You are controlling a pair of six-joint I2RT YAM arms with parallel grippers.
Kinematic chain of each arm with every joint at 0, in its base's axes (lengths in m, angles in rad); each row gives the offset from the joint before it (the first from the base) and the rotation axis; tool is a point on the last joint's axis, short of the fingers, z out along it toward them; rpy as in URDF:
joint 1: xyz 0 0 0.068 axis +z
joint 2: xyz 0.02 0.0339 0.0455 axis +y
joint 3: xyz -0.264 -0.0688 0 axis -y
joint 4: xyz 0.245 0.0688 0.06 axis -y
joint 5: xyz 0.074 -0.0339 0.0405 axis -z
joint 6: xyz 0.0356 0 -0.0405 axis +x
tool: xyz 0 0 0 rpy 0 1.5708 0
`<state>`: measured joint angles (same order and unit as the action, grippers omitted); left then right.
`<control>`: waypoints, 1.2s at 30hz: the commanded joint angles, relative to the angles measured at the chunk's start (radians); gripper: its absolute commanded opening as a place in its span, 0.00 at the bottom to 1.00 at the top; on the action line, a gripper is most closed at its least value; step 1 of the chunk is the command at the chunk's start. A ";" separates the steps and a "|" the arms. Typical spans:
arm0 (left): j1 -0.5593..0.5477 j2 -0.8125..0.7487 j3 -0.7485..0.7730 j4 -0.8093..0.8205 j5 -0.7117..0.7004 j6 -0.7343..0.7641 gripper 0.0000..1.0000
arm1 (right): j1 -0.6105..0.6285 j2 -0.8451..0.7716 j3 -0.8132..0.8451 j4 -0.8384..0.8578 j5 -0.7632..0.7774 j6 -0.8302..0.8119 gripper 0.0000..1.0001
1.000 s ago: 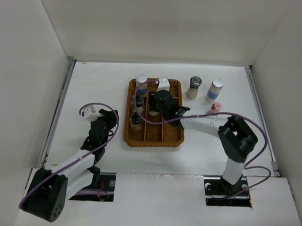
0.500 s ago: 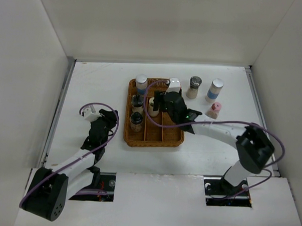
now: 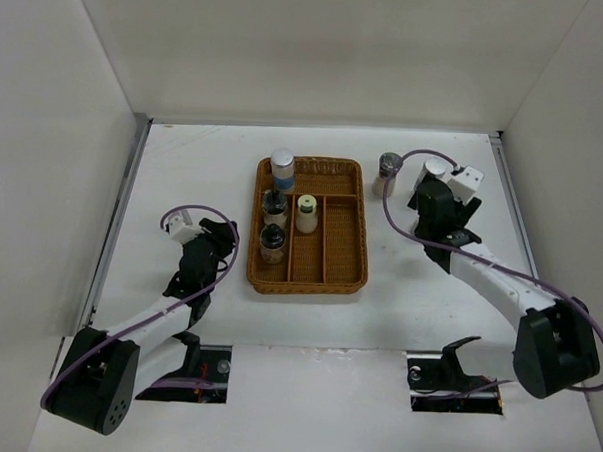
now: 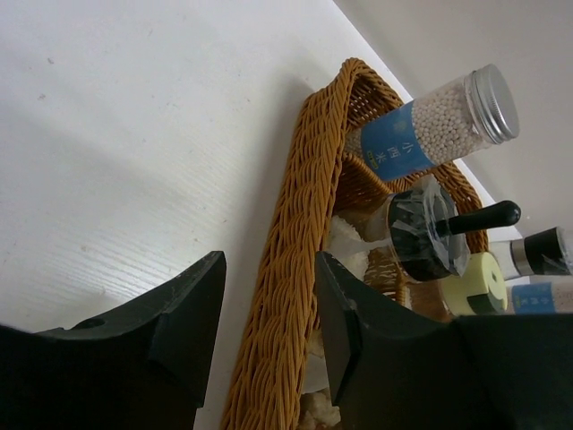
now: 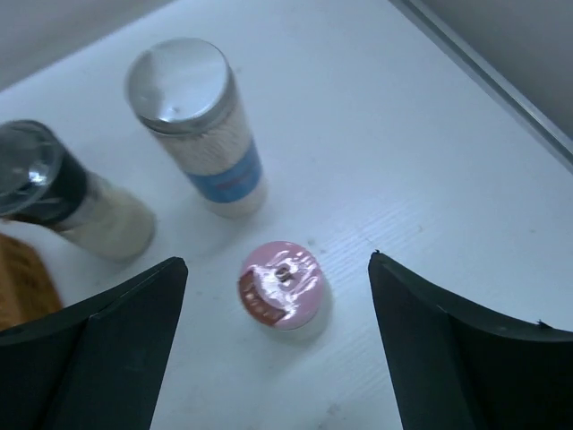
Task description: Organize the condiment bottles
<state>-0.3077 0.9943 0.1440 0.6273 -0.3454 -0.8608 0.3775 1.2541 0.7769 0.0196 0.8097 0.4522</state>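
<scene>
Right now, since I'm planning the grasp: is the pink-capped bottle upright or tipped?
Upright. The right wrist camera looks down on the pink-capped bottle: only its round cap shows, the body almost hidden beneath.

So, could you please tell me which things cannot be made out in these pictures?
Top view: the pink-capped small bottle is hidden under the right claw; only the right wrist view shows it, mostly cap.
Right wrist view: the dark-capped beige bottle is cut by the left edge.
Left wrist view: the dark bottle nearest the arms is mostly hidden behind the wall of the brown wicker tray and a finger of the left claw.
</scene>
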 commanded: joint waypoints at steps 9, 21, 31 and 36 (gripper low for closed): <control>0.011 0.004 -0.009 0.071 0.026 -0.020 0.43 | -0.074 0.194 0.067 0.017 -0.079 -0.014 0.85; 0.008 0.029 -0.003 0.081 0.037 -0.026 0.43 | -0.067 0.187 0.061 0.117 -0.115 -0.059 0.47; 0.026 0.020 -0.006 0.080 0.045 -0.029 0.44 | 0.329 0.016 0.117 0.102 -0.155 -0.178 0.45; 0.028 0.018 -0.007 0.075 0.040 -0.029 0.44 | 0.484 0.062 0.197 0.102 -0.237 -0.162 0.45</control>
<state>-0.2882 1.0222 0.1440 0.6540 -0.3088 -0.8799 0.8066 1.2919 0.9024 0.0814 0.6300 0.3023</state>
